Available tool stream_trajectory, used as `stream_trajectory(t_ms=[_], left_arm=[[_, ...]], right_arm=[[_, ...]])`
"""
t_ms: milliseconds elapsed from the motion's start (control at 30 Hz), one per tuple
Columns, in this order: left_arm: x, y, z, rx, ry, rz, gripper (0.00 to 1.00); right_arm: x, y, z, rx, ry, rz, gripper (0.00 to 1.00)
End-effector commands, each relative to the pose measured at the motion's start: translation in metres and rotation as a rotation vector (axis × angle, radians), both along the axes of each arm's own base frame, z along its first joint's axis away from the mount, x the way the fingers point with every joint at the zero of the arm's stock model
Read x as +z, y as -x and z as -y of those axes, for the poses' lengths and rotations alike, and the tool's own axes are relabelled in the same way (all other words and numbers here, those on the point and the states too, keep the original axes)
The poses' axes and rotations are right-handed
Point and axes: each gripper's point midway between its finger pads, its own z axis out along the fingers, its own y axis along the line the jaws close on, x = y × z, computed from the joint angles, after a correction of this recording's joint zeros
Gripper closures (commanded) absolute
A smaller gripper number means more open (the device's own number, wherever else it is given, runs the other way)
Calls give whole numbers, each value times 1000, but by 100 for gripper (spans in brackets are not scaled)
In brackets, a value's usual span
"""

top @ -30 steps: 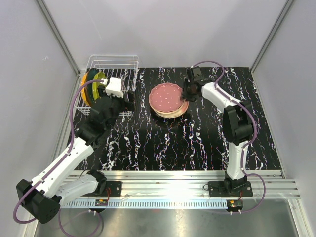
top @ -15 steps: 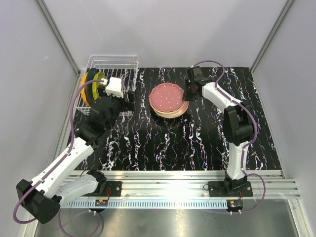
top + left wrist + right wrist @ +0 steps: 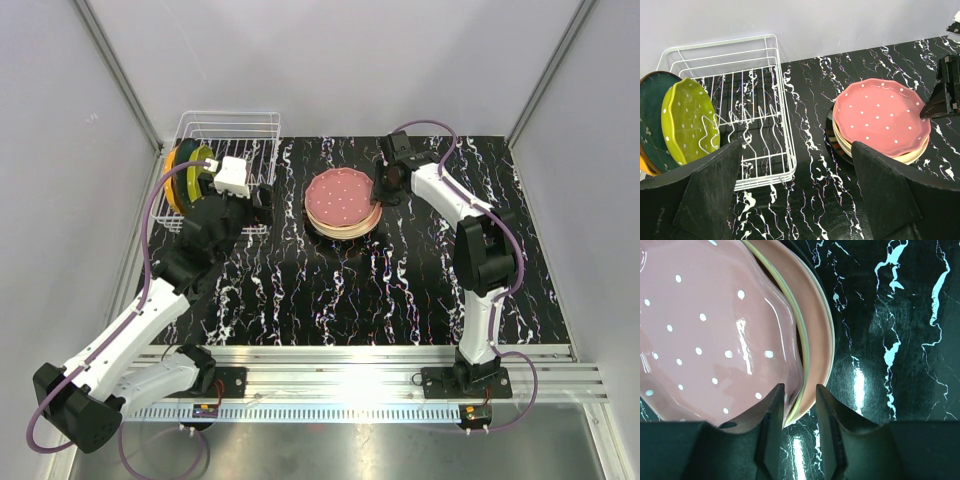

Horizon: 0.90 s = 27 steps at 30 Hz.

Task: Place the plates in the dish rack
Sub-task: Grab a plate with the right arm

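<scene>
At your far left the dish rack (image 3: 245,140) sits at the back of the table (image 3: 400,290), with a green plate (image 3: 687,120) and a dark plate (image 3: 651,120) upright at its left end. Your left gripper (image 3: 796,150) hangs just before it, jaws wide apart and empty. Mid-table lies the stack, pink dotted plate (image 3: 340,197) on top. Your right gripper (image 3: 799,405) straddles the stack's right rim (a narrow gap shows between the fingers); whether it pinches, you cannot tell.

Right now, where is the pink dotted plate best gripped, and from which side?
Probably its wavy rim, from the right. The pink dotted plate lies flat atop the stack, so only the rim is graspable, and the right gripper sits at that edge.
</scene>
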Motion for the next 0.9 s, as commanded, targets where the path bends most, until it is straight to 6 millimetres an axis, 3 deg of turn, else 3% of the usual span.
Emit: stream_trajectory(t_ms=[0, 233, 367, 733, 867], left_arm=[[24, -1, 5, -15, 33, 61, 6], [22, -1, 5, -19, 31, 57, 6], [23, -2, 5, -18, 32, 58, 6], [21, -2, 6, -21, 29, 53, 6], [20, -2, 7, -22, 28, 51, 6]], right_arm=[[43, -7, -1, -1, -32, 73, 61], [48, -6, -8, 15, -63, 65, 57], [42, -6, -4, 10, -38, 51, 68], [31, -8, -4, 14, -27, 34, 69], [30, -9, -5, 17, -29, 35, 78]])
